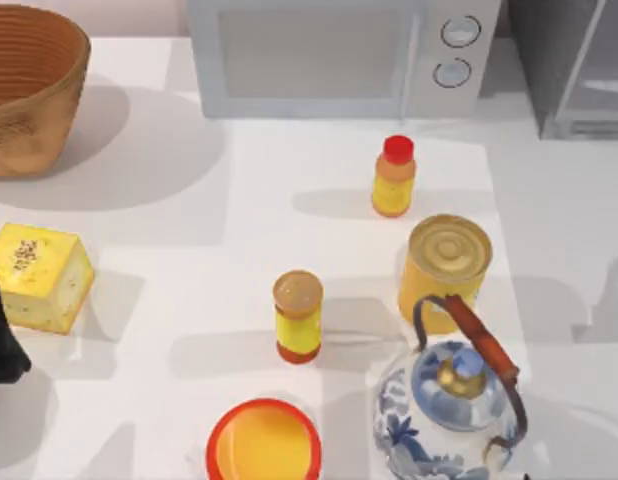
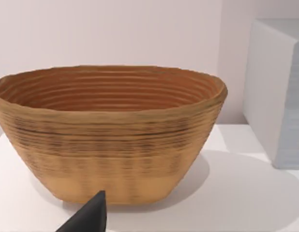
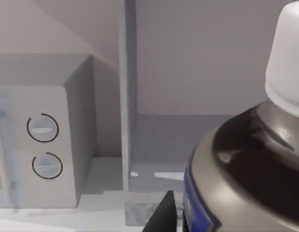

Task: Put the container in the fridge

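- The white table (image 1: 549, 200) carries everything I see; the grey fridge (image 1: 569, 60) stands at its far right corner, door swung open in the right wrist view.
- White microwave (image 1: 339, 55) just left of it; no readable writing anywhere.
- My right tool holds close a dark, white-capped can (image 3: 256, 159); grip unclear.
- My left tool (image 2: 89, 217) faces the basket (image 2: 111, 135); I cannot tell its opening.

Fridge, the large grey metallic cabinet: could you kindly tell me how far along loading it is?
Done: the grey metallic fridge looks open, its pale door panel swung out. In hand: the right gripper faces its interior beside a white-capped metallic can; whether it is held, I cannot tell. Left: placing inside. The left gripper idles by the woven basket.
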